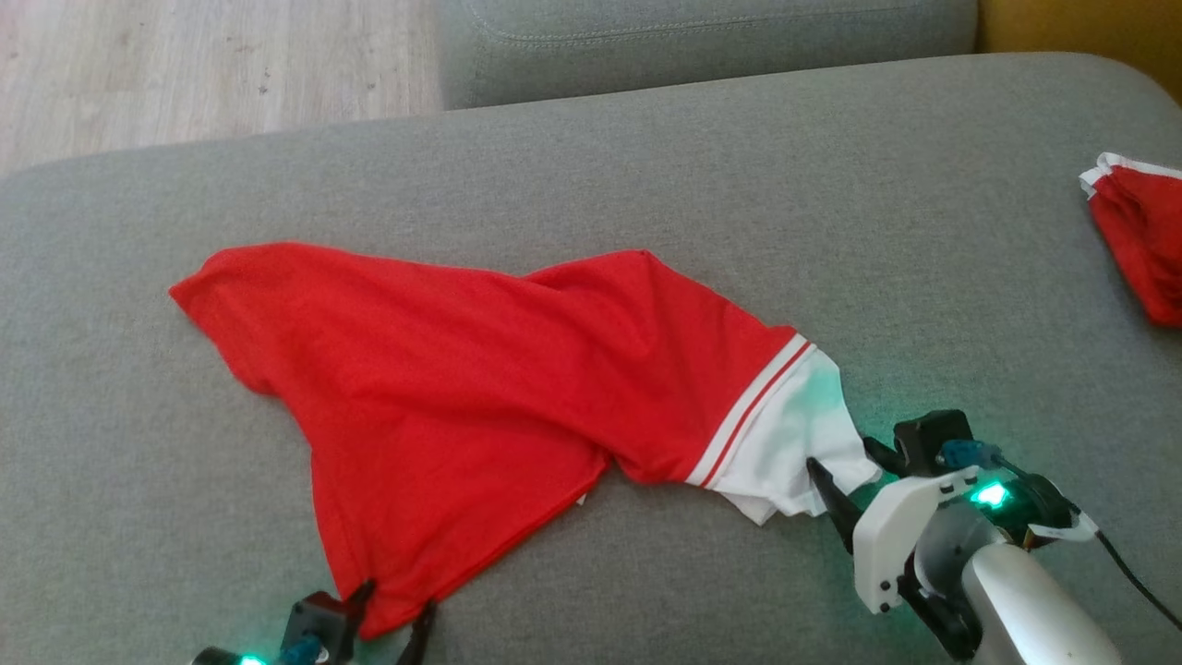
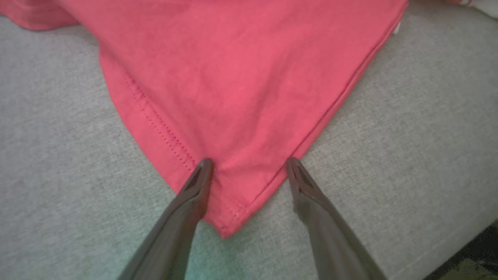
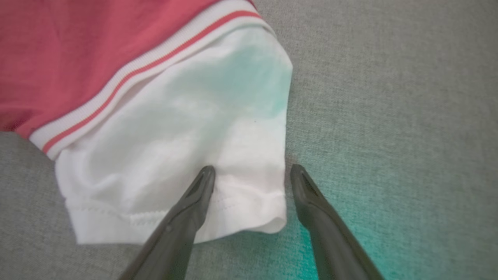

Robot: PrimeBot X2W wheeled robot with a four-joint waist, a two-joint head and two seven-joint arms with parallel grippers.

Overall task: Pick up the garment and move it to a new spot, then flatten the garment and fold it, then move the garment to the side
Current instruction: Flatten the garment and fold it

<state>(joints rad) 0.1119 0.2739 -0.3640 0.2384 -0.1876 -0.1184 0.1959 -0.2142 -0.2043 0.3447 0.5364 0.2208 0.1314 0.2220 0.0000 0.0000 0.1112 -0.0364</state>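
My left gripper and right gripper both stand wide open and hold nothing. The grey sofa cushion spreads under everything. On it the red shirt lies crumpled and skewed, stretching from the far left to the near right, well apart from a second red garment at the right edge. I judge the shirt light, soft and limp: it will likely sag and bunch when lifted, so two holds far apart should suit it best. The white sleeve, trimmed with striped ribbing, lies at the right gripper, with one finger resting on the cuff and the other on bare cushion just beside its edge. The hem corner points between the left gripper's fingers, one on the stitched hem and one at the side edge. Those look to me like the places to pinch.
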